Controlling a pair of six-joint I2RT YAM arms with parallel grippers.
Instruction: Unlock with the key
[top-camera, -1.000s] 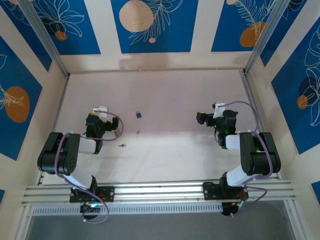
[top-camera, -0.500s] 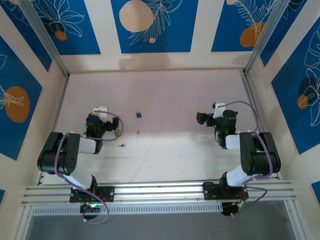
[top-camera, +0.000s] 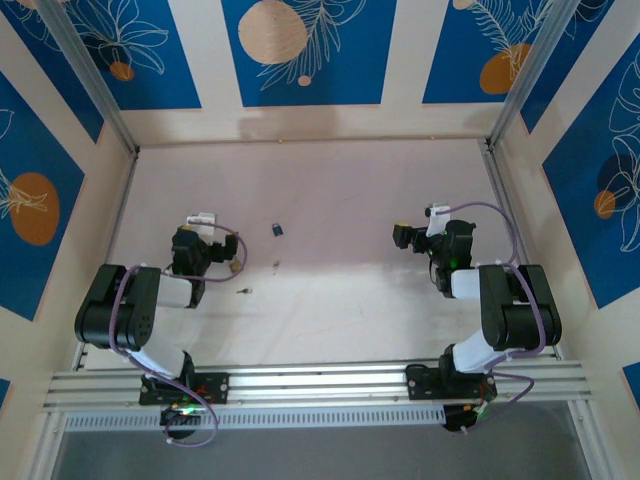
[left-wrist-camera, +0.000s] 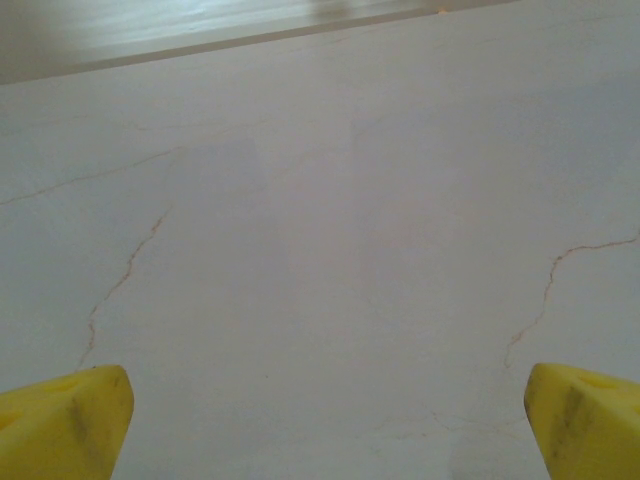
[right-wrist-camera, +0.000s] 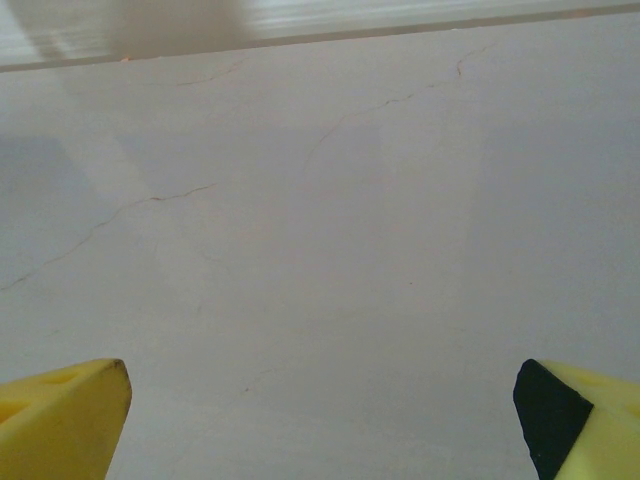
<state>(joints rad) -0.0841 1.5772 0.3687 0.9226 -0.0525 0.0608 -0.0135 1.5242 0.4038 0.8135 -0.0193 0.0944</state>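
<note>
Pale, pinkish-white matt surface (top-camera: 350, 190), marked with hairline cracks, carries all the task items.

Item 1: small dark-blue block-shaped lock (top-camera: 276, 229), taken as the reference point. It lies flat and alone on the surface, touching nothing. It is too small in the overhead view to show its shackle or keyhole, so calling it the lock is a judgement.

Item 2: tiny dark metallic sliver (top-camera: 275, 264), just nearward of the lock. A second tiny sliver (top-camera: 244, 291) lies further nearward and to the left of the lock. One of them is presumably the key, but which cannot be told at this size.

Left end effector (left-wrist-camera: 320, 425): stands left of the lock and apart from it. Its jaws are spread wide, with the yellow fingertips (left-wrist-camera: 65, 420) at the far corners of the wrist view and bare surface between them. It holds nothing.

Right end effector (right-wrist-camera: 320, 415): stands well to the right of the lock. Its jaws are likewise spread wide and empty, yellow fingertips (right-wrist-camera: 60, 415) apart.

Assessment: the wide, empty jaws on either side of the lock suit a start posture. One arm is free to take the key and the other to steady the lock. No grasp has been made, so no part of the task is done.
</note>
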